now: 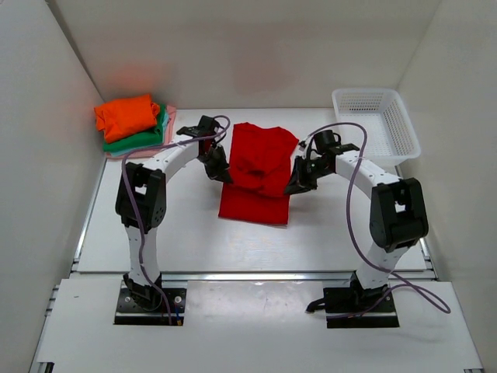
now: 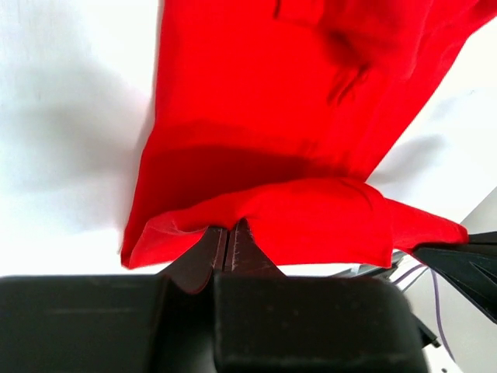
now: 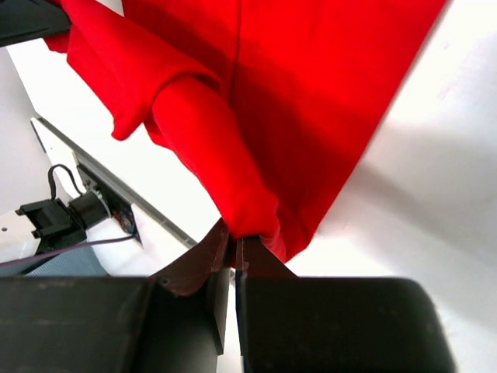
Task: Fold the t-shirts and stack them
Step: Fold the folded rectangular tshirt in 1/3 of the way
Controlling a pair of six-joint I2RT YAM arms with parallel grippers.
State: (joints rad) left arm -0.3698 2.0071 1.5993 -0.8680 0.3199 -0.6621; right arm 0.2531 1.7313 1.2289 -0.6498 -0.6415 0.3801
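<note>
The large red t-shirt lies lengthwise in the middle of the table, its near hem lifted and folding toward the far end. My left gripper is shut on the shirt's left edge, seen pinched in the left wrist view. My right gripper is shut on the shirt's right edge, seen in the right wrist view. The red cloth hangs from both grippers above the table. At the back left the orange shirt lies folded on the green shirt and the pale pink shirt.
A white plastic mesh basket stands at the back right. White walls close in the table on the left, back and right. The table's front edge and metal rail run across near the arm bases.
</note>
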